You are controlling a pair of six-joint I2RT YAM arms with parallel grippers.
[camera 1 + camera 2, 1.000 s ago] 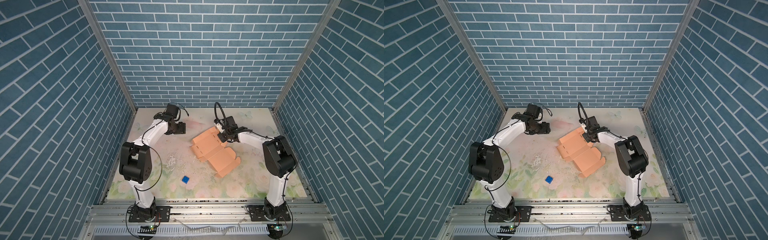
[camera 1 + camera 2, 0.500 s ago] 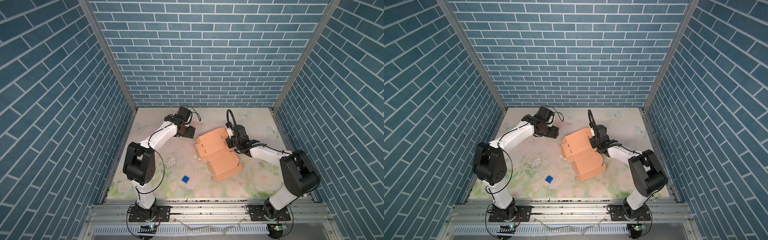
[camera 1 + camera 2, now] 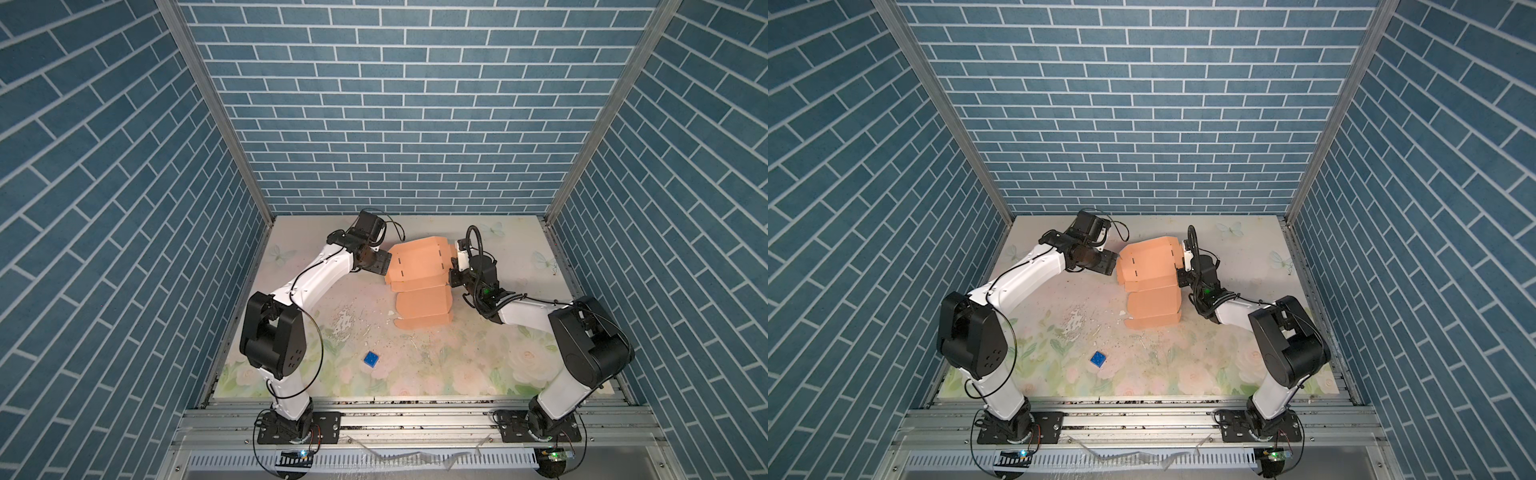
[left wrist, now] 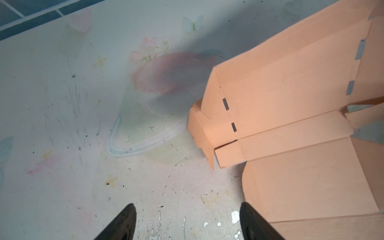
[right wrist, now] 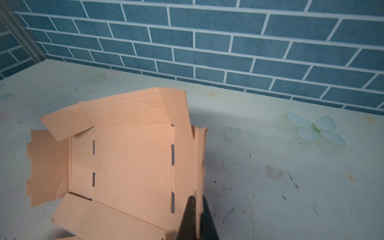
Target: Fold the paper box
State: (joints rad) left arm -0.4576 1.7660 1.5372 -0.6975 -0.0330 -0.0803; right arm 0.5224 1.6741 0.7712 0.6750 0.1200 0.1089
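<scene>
The peach-tan cardboard paper box (image 3: 419,266) has swung square mid-frame; with the right tool (image 5: 197,200) clenched on its flap, the released left tool (image 4: 187,205) should pinch the opposite flap squarely.

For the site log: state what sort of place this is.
Probably a robot test cell, not a home: left arm and right arm bolted to an aluminium rail, printed blue-brick walls on three sides, and a scuffed floral tabletop holding a paper box and blue cube.

No text, label, brand or number can be read on the paper box (image 3: 419,266) or elsewhere
</scene>
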